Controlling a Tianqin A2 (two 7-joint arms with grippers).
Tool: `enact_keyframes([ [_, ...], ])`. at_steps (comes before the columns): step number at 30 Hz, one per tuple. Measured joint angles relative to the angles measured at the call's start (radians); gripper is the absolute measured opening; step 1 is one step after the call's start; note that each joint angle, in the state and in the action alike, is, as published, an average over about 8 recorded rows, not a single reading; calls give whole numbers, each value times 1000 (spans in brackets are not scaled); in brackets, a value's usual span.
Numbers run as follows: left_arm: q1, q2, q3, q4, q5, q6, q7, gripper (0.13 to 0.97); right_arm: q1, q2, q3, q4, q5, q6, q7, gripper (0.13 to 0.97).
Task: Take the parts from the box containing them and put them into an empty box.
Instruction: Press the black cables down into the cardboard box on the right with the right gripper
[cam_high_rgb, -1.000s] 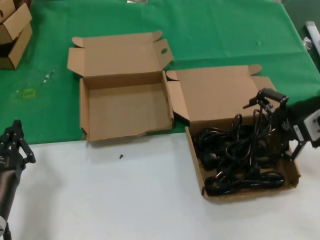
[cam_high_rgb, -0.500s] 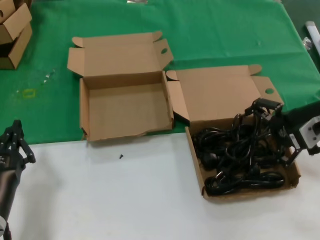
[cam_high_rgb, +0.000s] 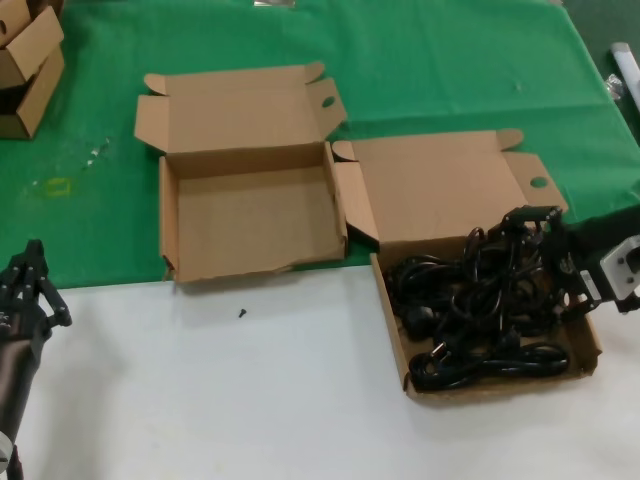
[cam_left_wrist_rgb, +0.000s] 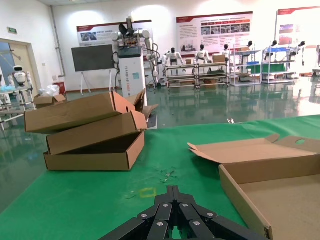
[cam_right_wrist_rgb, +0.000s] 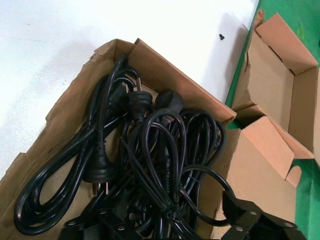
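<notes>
Cords (cam_high_rgb: 478, 315): plain black, plugs incl. Box holding them (cam_high_rgb: 592, 352): brown cardboard, no print. Empty box (cam_high_rgb: 245, 205): same plain brown. Stacked cartons (cam_high_rgb: 25, 60): brown too. Cloth (cam_high_rgb: 430, 70): solid green. Tabletop (cam_high_rgb: 220, 390) in front: white, w/ one small black speck (cam_high_rgb: 242, 313). Both grippers, left (cam_high_rgb: 28, 285) & right (cam_high_rgb: 545, 260): black.

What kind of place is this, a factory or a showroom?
Probably a robotics demo or training hall. Humanoid robots and shelving racks stand along the far wall under display posters, and a green-covered table holds cardboard boxes.
</notes>
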Motion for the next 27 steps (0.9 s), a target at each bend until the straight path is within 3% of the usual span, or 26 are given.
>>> enact_keyframes([
  [4,0,0,0,0,0,0,0,143,-4,1,7,0,-2,2,8,754],
  [21,0,0,0,0,0,0,0,143,-3,-8,17,-29,-14,2,12,344],
  [27,0,0,0,0,0,0,0,143,12,-6,22,-30,-10,-16,40,268],
])
